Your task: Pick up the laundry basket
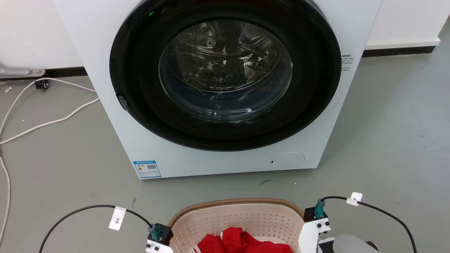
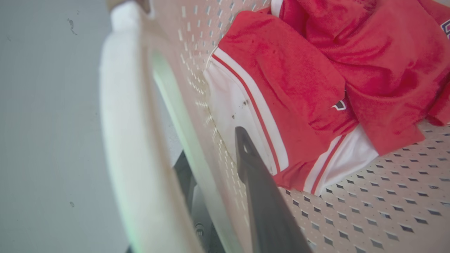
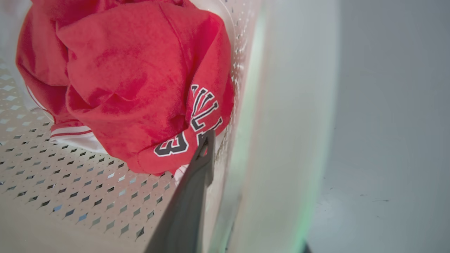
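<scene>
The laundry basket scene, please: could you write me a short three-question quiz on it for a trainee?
1. True or false: the laundry basket is empty.
2. In the head view, what stands beyond the basket? A) a washing machine B) a chair C) a shelf
3. Fill in: in the left wrist view, the long dark finger of the left end effector lies ____ the basket's perforated wall, beside the red garment.

Key: 1 false, it holds a red garment; 2 A; 3 inside.
</scene>
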Motion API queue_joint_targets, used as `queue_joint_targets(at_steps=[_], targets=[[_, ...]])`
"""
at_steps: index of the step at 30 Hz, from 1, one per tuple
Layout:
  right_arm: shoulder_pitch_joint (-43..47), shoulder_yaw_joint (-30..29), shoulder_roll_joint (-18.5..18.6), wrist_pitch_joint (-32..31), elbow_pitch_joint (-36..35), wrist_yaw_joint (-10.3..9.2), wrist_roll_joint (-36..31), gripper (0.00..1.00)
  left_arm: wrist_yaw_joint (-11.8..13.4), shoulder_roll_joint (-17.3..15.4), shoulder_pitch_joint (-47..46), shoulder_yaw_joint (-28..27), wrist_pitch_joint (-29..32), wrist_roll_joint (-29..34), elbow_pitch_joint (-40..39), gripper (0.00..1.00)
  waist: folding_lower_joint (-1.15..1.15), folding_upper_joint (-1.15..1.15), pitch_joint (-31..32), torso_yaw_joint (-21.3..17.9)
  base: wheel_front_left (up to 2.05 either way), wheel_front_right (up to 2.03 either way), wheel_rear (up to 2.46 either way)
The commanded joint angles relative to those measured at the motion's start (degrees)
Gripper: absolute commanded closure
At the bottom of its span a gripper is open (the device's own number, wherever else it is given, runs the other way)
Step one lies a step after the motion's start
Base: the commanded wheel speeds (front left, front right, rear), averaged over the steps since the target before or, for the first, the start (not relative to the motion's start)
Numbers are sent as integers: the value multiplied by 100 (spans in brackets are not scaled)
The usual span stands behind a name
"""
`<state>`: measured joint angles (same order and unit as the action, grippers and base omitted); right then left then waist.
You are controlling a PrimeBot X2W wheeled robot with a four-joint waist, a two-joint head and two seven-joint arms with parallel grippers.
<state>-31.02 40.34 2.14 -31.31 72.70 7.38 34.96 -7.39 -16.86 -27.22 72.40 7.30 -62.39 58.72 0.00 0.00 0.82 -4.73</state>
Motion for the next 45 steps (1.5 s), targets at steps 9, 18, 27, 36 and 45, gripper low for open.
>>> queue_joint_targets(at_steps=[9,18,27,36,45], targets=[[-90,144,136,-24,49,20,11,100,-13,-190,-80,80,-10,32,68,100,0,0,-18,-18,0,0,0],[-72,191,136,-14,70,20,63,100,-12,-198,-74,93,-10,3,92,100,0,0,-13,-23,0,0,0],[-44,234,137,-10,78,20,133,100,-12,-180,-39,100,0,-28,94,100,0,0,1,-24,0,0,0],[-33,289,137,-21,46,20,221,100,-12,-190,-34,105,24,-25,96,100,0,0,-4,-37,0,0,0],[-78,318,137,-23,74,20,260,100,-12,-192,-60,111,39,-19,75,100,0,0,-16,-29,0,0,0]])
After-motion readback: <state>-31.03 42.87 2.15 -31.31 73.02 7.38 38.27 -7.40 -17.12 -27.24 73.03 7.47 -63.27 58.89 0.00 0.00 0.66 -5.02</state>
